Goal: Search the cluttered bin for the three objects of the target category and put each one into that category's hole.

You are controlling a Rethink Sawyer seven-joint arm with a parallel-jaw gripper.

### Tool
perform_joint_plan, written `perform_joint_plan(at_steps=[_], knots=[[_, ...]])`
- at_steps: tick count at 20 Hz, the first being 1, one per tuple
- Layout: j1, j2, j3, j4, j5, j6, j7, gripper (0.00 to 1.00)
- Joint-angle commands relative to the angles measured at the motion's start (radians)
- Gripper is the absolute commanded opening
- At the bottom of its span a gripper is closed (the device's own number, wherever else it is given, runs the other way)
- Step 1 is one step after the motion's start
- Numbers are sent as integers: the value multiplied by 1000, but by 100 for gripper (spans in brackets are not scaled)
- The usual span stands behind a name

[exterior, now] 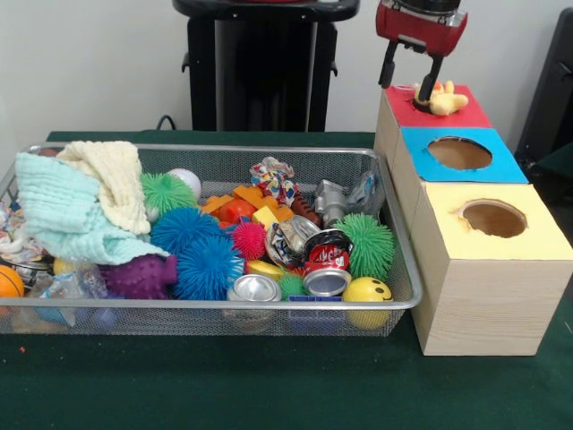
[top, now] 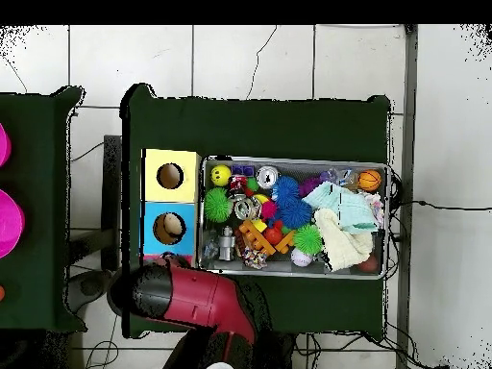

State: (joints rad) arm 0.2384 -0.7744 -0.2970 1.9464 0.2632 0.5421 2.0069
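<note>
My gripper (exterior: 407, 90) hangs over the red-topped box (exterior: 457, 115) at the far end of the row of wooden boxes. It is open. A yellow soft toy (exterior: 442, 99) lies on the red top over the hole, against the right finger (exterior: 432, 81) and not clamped. The blue-topped box (exterior: 459, 153) and the yellow-topped box (exterior: 493, 218) have open holes. In the overhead view the red arm (top: 197, 296) covers the red box and the gripper. The wire mesh bin (exterior: 224, 305) sits left of the boxes, full of clutter.
The bin holds a cream and a mint cloth (exterior: 76, 202), blue (exterior: 208, 266), green (exterior: 369, 242) and pink spiky balls, crushed cans (exterior: 326, 264), a yellow smiley ball (exterior: 367, 290), orange blocks (exterior: 242, 202) and a purple toy (exterior: 139, 276). A green cloth (exterior: 269, 385) covers the table.
</note>
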Motion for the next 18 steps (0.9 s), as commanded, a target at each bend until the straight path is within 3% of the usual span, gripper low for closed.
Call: perform_joint_plan(at_steps=[1,13,18], knots=[[12,32,85,67,-18,-55,140,100],[104,8,39,75,-2,-31,200,100],[108,26,42,83,6,-63,197,100]])
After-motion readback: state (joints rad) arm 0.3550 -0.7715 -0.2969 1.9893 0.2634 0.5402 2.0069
